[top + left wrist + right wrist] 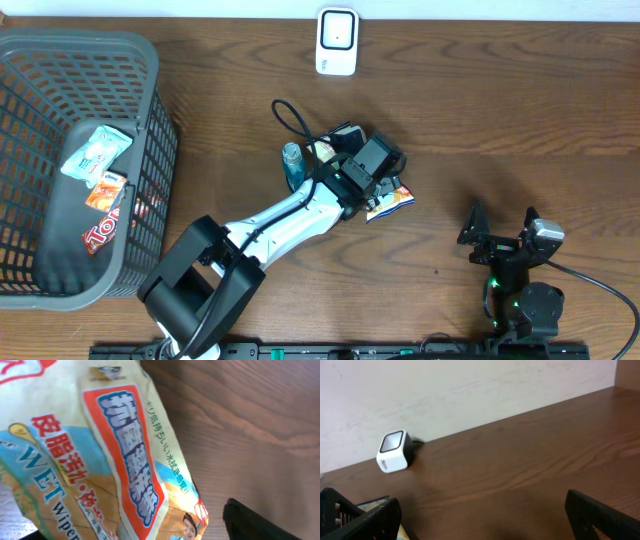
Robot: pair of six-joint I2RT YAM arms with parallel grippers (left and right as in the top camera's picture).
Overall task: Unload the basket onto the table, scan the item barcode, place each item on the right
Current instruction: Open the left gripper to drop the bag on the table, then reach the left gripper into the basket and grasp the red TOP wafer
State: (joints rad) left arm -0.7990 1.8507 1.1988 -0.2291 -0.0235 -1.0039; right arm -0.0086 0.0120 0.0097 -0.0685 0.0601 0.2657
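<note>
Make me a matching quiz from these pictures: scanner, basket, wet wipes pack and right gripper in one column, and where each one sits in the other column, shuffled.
Column one:
1. scanner
2. basket
3. wet wipes pack
4. right gripper

Column two:
A. left end of the table
B. centre, filling the left wrist view
C. middle of the far edge
D. near right corner, jaws wide apart

Pairs: 1-C, 2-A, 3-B, 4-D
</note>
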